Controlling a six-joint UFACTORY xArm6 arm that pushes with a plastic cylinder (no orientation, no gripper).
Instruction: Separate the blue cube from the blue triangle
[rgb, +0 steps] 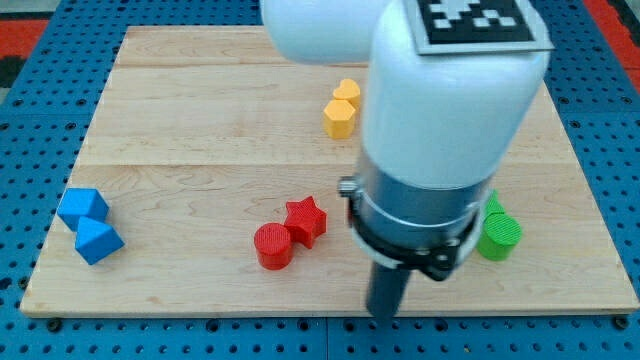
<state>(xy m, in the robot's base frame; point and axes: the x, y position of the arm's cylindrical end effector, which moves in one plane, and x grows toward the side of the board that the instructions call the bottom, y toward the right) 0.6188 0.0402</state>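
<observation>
The blue cube (82, 206) and the blue triangle (98, 241) sit touching at the board's left edge, the cube above, the triangle below. My tip (384, 314) is at the board's bottom edge, right of centre, far to the right of both blue blocks. It stands below and to the right of the red blocks. The arm's white body covers much of the board's right half.
A red star (306, 220) and a red cylinder (272, 246) touch at bottom centre. Two yellow blocks (341, 108) sit at top centre. A green block (498, 233) shows at the right, partly hidden by the arm. The wooden board (200, 120) lies on a blue pegboard.
</observation>
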